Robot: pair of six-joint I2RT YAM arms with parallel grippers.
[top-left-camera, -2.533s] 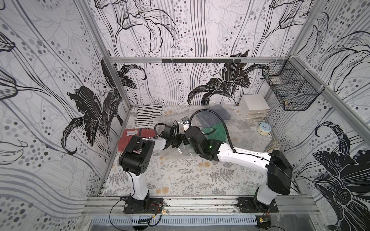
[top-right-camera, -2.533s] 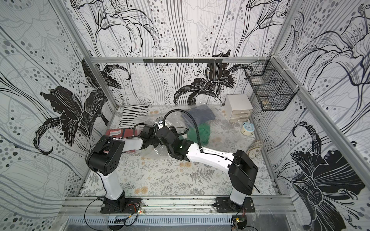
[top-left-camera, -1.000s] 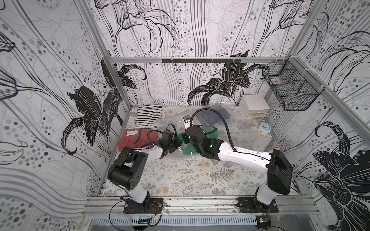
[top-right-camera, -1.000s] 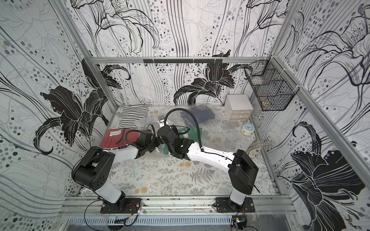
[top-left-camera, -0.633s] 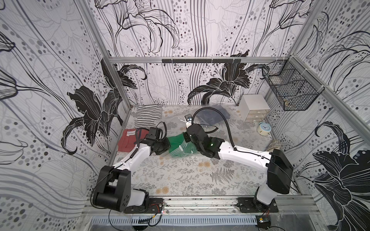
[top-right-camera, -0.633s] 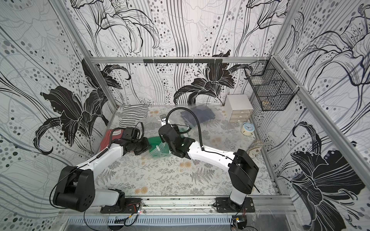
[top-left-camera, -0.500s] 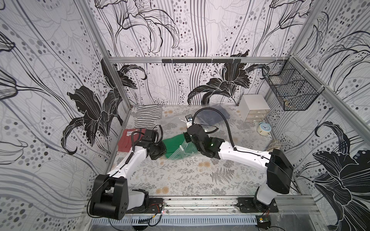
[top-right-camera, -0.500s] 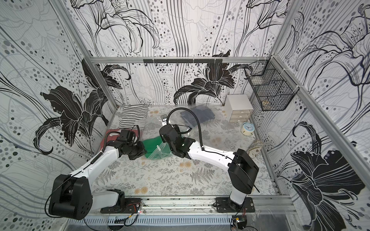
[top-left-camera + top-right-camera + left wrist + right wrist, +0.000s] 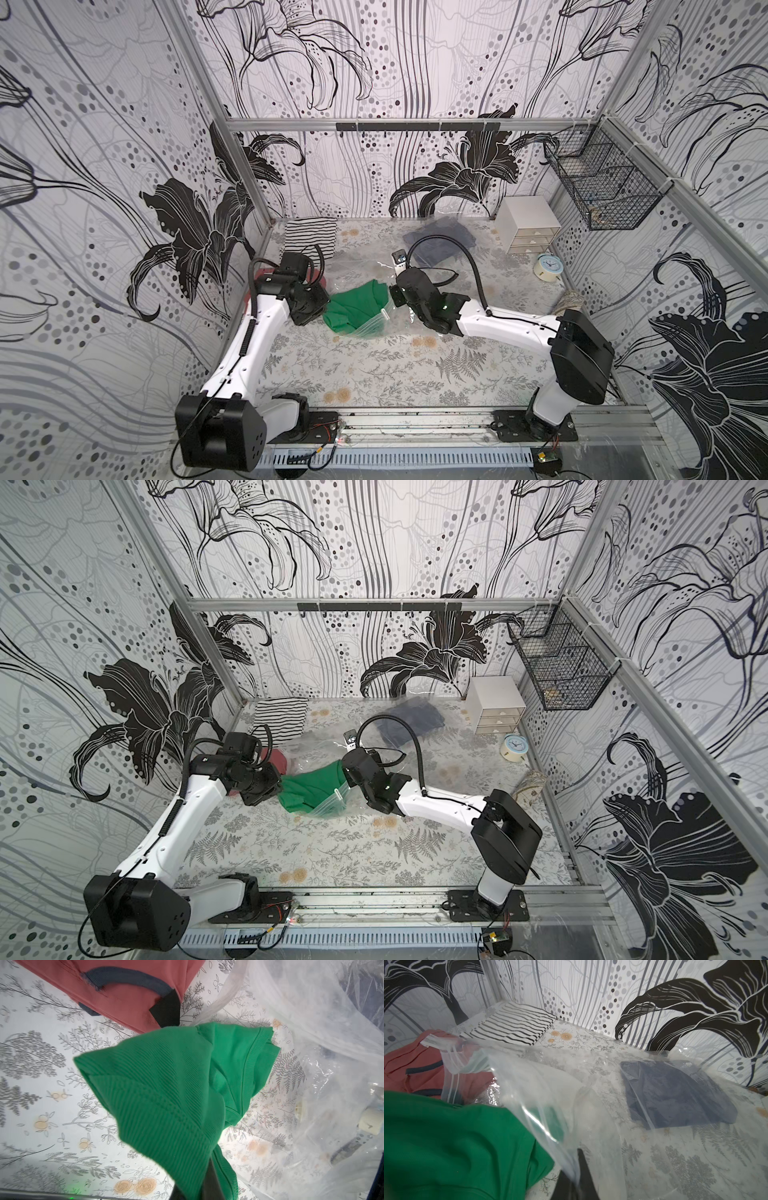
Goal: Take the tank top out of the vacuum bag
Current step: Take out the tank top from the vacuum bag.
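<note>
**Green tank top at the mouth of the vacuum bag**

Green ribbed fabric marks the tank top, which sits between the 2 grippers, toward the left side of the floral table. The left gripper is closed on 1 edge of it. In the left wrist view the cloth gathers to a peak where it meets the dark fingers.

The right gripper is closed on the clear film of the vacuum bag. In the right wrist view the plastic narrows and runs in between that gripper's dark fingers. The bag spreads, crinkled, from mid-table toward the back wall.

Most of the tank top lies outside the bag's mouth. Only the end nearest the right gripper is under the film, where green shows through. The white zip strip crosses the garment's near corner.

A dark blue garment lies folded inside the bag, further back. A red garment with dark trim lies just beside the tank top, toward the left wall. A striped cloth occupies the far left corner. At the far right stand a white drawer unit and a small clock. A wire basket hangs on the right wall.
</note>
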